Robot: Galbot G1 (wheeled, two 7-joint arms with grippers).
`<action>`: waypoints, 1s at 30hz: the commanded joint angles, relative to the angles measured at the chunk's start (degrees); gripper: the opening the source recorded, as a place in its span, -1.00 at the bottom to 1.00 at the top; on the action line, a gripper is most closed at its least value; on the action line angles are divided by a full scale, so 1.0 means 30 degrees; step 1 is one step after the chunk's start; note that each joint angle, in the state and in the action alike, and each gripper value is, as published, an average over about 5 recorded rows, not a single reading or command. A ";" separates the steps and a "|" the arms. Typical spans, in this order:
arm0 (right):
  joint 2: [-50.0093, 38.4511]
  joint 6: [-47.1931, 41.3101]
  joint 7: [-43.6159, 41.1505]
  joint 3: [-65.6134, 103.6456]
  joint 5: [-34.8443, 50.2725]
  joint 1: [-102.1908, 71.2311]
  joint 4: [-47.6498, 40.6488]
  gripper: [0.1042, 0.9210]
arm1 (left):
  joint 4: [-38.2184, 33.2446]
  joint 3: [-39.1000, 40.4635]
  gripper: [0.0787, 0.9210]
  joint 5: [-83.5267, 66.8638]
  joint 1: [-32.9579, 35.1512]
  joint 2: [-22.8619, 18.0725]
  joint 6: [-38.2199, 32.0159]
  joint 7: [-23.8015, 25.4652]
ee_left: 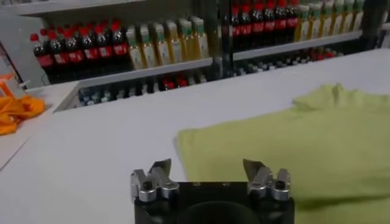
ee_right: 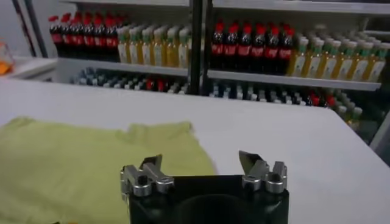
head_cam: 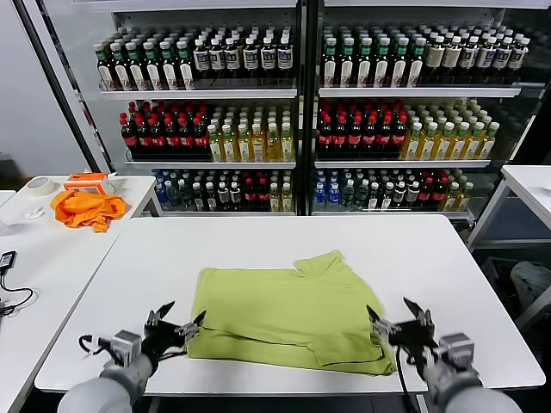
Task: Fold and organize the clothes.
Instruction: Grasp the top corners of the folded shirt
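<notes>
Table: a white rectangular table (head_cam: 258, 249) takes up the middle of the room, its top bare apart from the shirt.
Shirt: the yellow-green T-shirt (head_cam: 288, 310) lies flat on the near half of the table, roughly centred, folded into a broad block; one sleeve or corner (head_cam: 323, 262) sticks out toward the far right, and a doubled layer shows along the near edge.
Left gripper: the left gripper (head_cam: 176, 323) sits low at the near left corner of the shirt, just beside the cloth edge, fingers spread apart and holding nothing; in the left wrist view (ee_left: 210, 173) the two tips stand wide with the shirt showing between them.
Right gripper: the right gripper (head_cam: 399, 317) sits at the near right corner of the shirt, right by its edge, also spread wide and released; from the right wrist view (ee_right: 204, 167) the cloth lies beyond and to one side of the tips, not between them.
Side table: a second white table (head_cam: 52, 249) stands to the left, carrying a crumpled orange cloth (head_cam: 86, 208) and a roll of tape at its far end, a dark cable (head_cam: 10, 288) nearer.
Far wall: glass-fronted coolers (head_cam: 301, 103) run across the back, shelves packed with rows of bottles, dark, red-capped and yellow.
Right side: the edge of another white table (head_cam: 529, 185) shows at the far right.
</notes>
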 commanded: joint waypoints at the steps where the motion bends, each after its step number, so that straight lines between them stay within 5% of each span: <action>1: 0.2201 -0.0244 0.0477 -0.3795 0.0346 0.7945 -0.6176 0.76 | 0.6610 0.2829 0.75 -0.0159 -0.6761 -0.1270 -0.0457 0.0666; 15: 0.5003 0.0236 -0.0055 -0.5309 -0.0828 1.0767 -1.2742 0.76 | 1.1290 0.4267 0.77 0.0306 -1.0206 -0.2035 -0.0978 0.1376; 30: 0.5987 0.0946 -0.0622 -0.5293 -0.1440 1.0857 -1.4332 0.76 | 1.1385 0.3989 0.77 0.0214 -0.9801 -0.2063 -0.0796 0.1298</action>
